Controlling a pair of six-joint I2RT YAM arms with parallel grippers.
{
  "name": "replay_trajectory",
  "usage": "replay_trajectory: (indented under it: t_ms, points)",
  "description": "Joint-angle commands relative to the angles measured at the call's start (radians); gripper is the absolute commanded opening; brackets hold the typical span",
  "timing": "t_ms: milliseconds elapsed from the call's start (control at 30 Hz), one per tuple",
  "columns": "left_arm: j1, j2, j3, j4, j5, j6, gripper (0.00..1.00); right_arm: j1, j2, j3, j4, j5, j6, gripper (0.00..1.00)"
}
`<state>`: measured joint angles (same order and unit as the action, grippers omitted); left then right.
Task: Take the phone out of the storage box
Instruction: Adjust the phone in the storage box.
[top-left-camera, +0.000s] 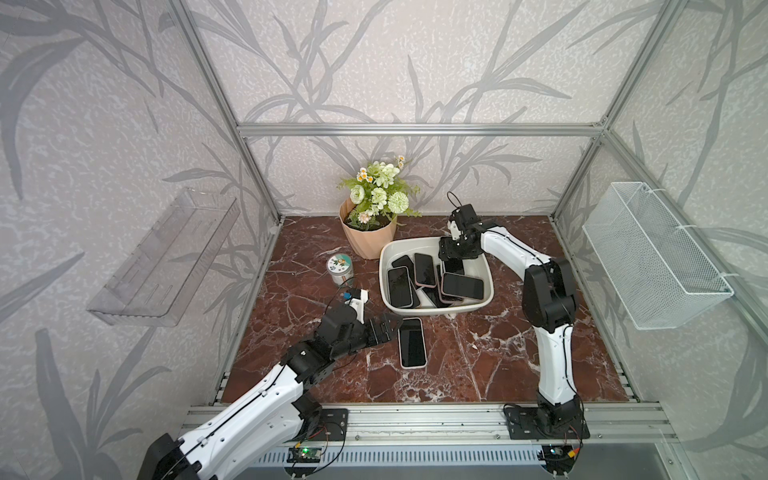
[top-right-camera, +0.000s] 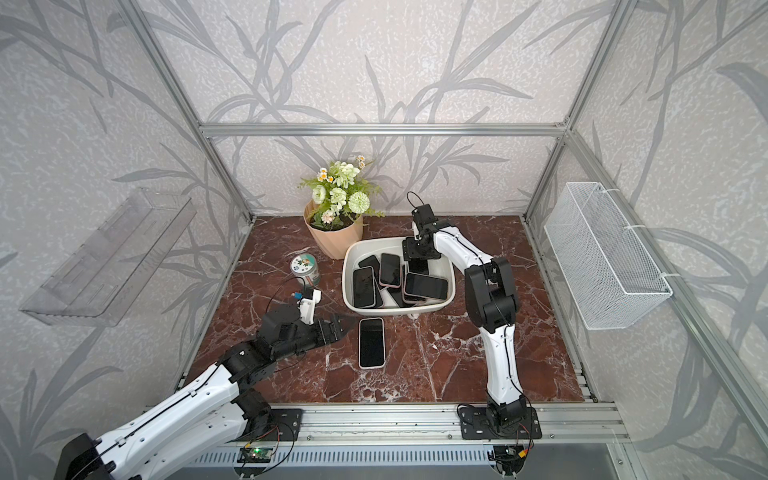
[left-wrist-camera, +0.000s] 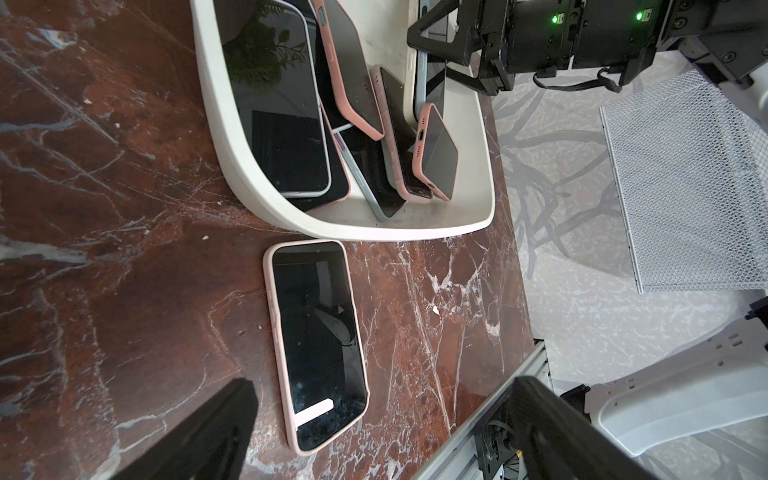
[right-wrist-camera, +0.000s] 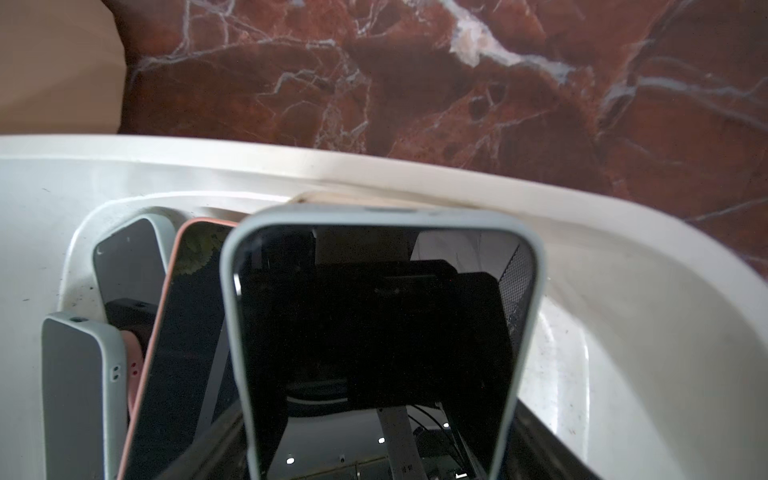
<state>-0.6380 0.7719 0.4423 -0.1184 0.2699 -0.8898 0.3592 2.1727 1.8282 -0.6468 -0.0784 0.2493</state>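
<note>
My left gripper (top-left-camera: 388, 328) gapes wide beside the loose phone (top-left-camera: 411, 343), open table (top-left-camera: 498, 365) around. My right gripper (top-left-camera: 453, 262) straddles a grey-edged phone (right-wrist-camera: 374, 324) by the box's (top-left-camera: 438, 309) far rim; I can't tell whether it grips.

- A tan ribbed flowerpot (top-left-camera: 368, 241) stands upright at the back of the tabletop, filled with white and green artificial flowers (top-left-camera: 380, 191).
- A small round jar (top-left-camera: 340, 270) with a patterned lid stands near the pot, apart from it.
- A clear plastic tray (top-left-camera: 166, 257) hangs on the left wall.
- A white wire-mesh basket (top-left-camera: 652, 257) hangs on the right wall's frame.
- The tabletop (top-left-camera: 478, 353) is red-brown marble with white veins.
- Grey leaf-patterned wallpaper (top-left-camera: 415, 62) lines the walls behind aluminium rails (top-left-camera: 415, 129).
</note>
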Motion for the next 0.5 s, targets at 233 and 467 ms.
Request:
replay_trajectory:
  t_ms: [233, 467]
  points:
    - [0.004, -0.012, -0.006, 0.069, 0.016, 0.019, 1.0, -0.001, -0.101, 0.086, 0.193, 0.034, -0.009, 0.62]
    - [0.004, -0.014, -0.01, 0.063, 0.011, 0.017, 1.0, -0.002, -0.095, 0.098, 0.152, -0.052, -0.006, 0.62]
